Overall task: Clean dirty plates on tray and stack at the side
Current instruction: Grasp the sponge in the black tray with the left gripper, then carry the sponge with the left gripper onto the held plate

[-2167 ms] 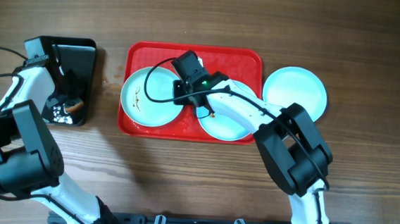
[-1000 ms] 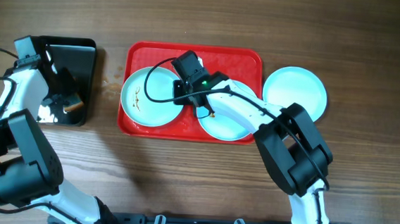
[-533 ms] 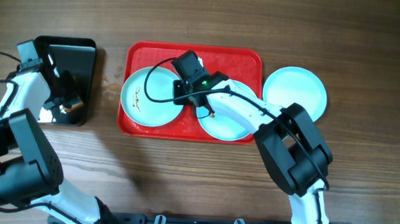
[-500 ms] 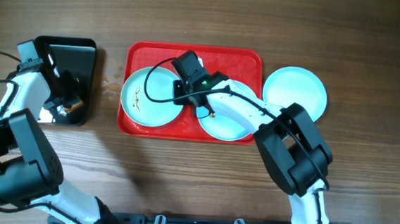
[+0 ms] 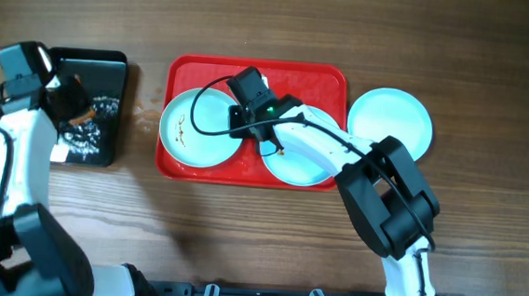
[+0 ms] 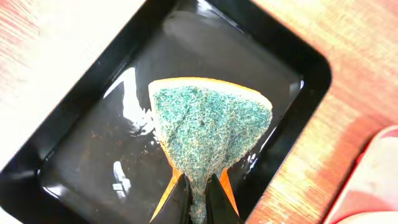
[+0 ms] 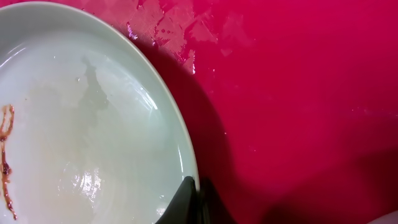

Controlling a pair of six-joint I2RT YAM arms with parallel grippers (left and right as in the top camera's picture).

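The red tray (image 5: 316, 75) holds two plates. The left plate (image 5: 191, 129) has brown streaks and shows in the right wrist view (image 7: 81, 124). The middle plate (image 5: 296, 164) lies under my right arm. A third plate (image 5: 390, 119) lies on the table right of the tray. My right gripper (image 5: 238, 126) is shut on the right rim of the streaked plate (image 7: 194, 190). My left gripper (image 5: 73, 108) is shut on a green and orange sponge (image 6: 208, 127) and holds it above the black tray (image 6: 81, 162).
The black tray (image 5: 111, 67) sits at the far left with wet, foamy patches inside. Bare wooden table lies in front of both trays. The red tray's edge shows at the lower right of the left wrist view (image 6: 379, 180).
My left arm has lifted the sponge off the black tray's front end and moved back and up. The right arm and the plates have not moved.
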